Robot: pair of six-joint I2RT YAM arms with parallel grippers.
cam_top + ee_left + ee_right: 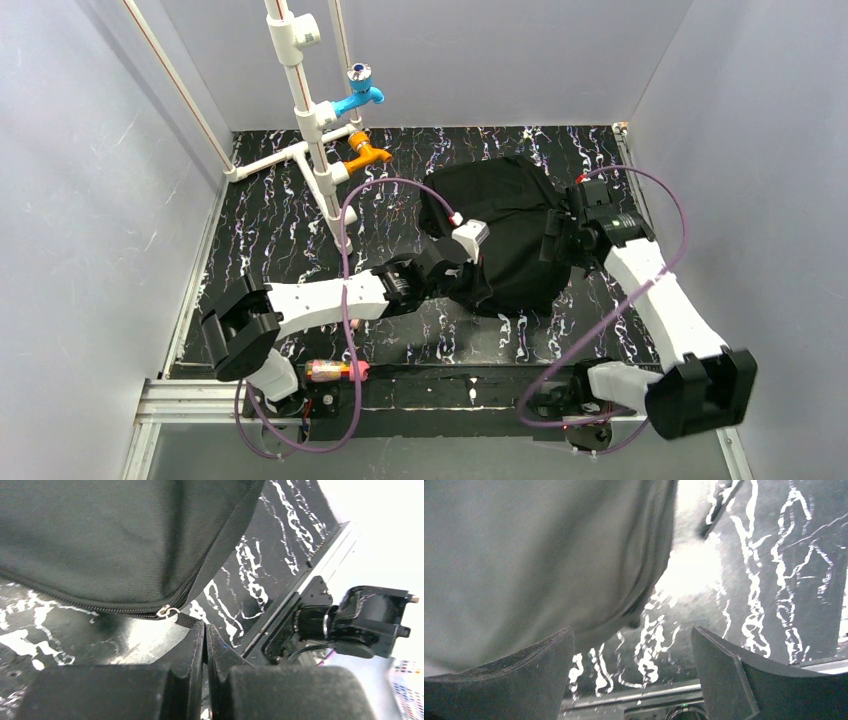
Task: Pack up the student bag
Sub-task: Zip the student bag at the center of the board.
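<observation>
The left gripper [205, 630] is pressed together on the zipper pull [169, 612] at the bag's [505, 235] near-left corner, the soft black woven fabric bulging just above its fingers. The bag lies mid-table between both arms, slumped, its long axis running roughly near to far. The right gripper [631, 650] is spread, empty, at the bag's right edge, over glossy marbled table [774, 580].

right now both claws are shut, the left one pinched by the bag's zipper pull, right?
Not quite: only the left claw is shut, by the zipper pull of the bag. The right wrist view shows the right claw open.
</observation>
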